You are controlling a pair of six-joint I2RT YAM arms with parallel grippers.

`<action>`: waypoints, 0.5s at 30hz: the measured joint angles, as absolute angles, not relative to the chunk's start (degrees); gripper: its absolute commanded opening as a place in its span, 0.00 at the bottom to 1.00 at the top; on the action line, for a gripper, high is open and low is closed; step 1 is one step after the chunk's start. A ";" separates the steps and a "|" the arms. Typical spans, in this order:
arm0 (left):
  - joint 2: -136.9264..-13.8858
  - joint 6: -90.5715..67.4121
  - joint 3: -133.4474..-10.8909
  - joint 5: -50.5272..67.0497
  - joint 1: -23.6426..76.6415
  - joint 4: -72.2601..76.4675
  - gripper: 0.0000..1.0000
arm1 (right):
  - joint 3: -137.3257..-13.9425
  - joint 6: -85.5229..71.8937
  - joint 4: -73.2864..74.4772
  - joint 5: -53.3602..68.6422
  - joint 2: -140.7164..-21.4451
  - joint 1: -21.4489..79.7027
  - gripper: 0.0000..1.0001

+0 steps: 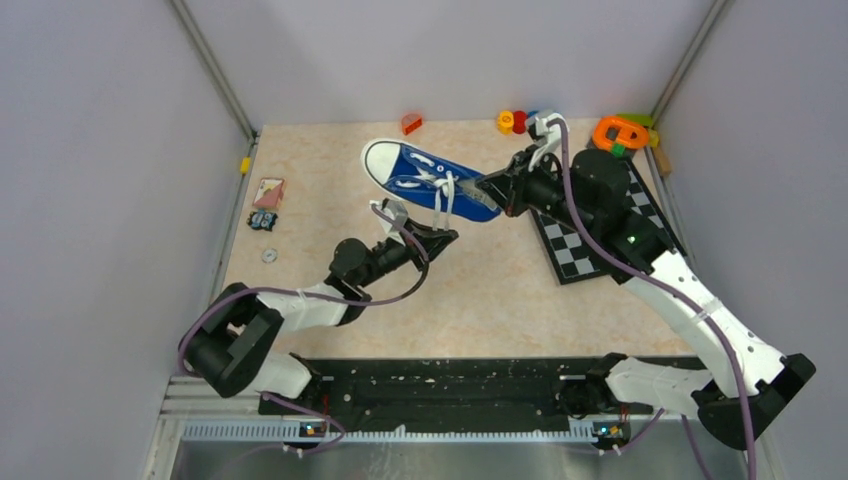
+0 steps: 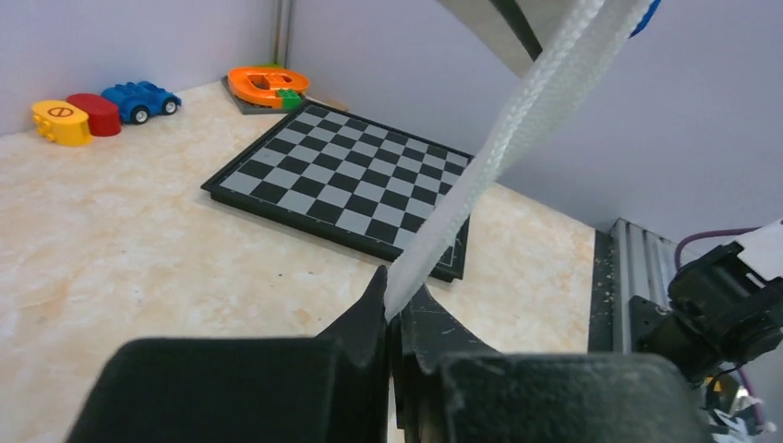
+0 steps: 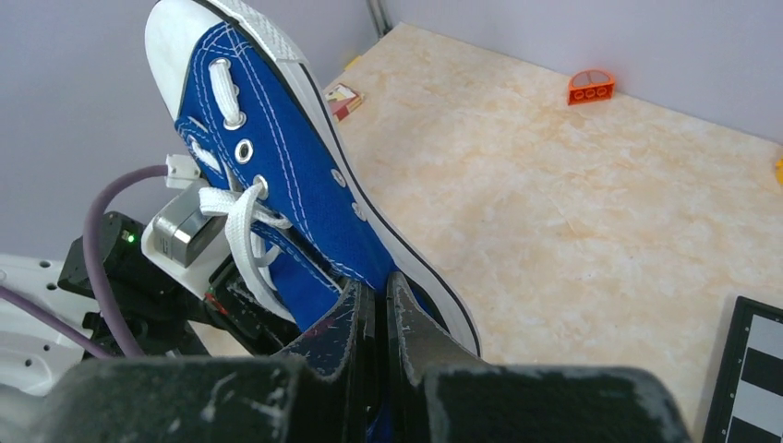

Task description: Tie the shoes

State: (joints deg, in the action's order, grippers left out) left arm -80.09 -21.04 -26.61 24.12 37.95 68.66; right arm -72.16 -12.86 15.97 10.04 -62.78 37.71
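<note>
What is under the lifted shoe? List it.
Below the shoe, the left gripper pinches a white lace hanging from it, with the table beneath. The right gripper clamps its blue canvas. From above, the table straight under the sole is covered.

A beige, marbled bench (image 1: 480, 300) is enclosed on three sides by plain walls — a back wall (image 1: 440, 50), a left wall (image 1: 100, 150) and a right wall (image 1: 770, 120), all tinted a pale grey-lilac. The two far corners are marked by metal posts (image 1: 212, 68). Along the near edge a black plate (image 1: 440, 385) and a ribbed metal rail (image 1: 440, 432) are mounted. The scene is lit evenly and softly — only faint shadows are cast on the bench top.
</note>
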 measured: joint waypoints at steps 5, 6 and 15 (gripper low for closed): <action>-78.98 -22.44 -27.49 23.88 38.02 64.97 0.00 | -71.88 -15.27 17.65 2.57 -61.14 37.76 0.00; -77.36 -23.29 -27.59 23.31 38.06 61.25 0.00 | -71.24 -15.97 17.72 -0.08 -60.93 37.76 0.00; -67.92 -27.51 -37.93 21.56 38.06 26.37 0.00 | -54.48 -29.34 15.51 -13.39 -64.10 37.69 0.00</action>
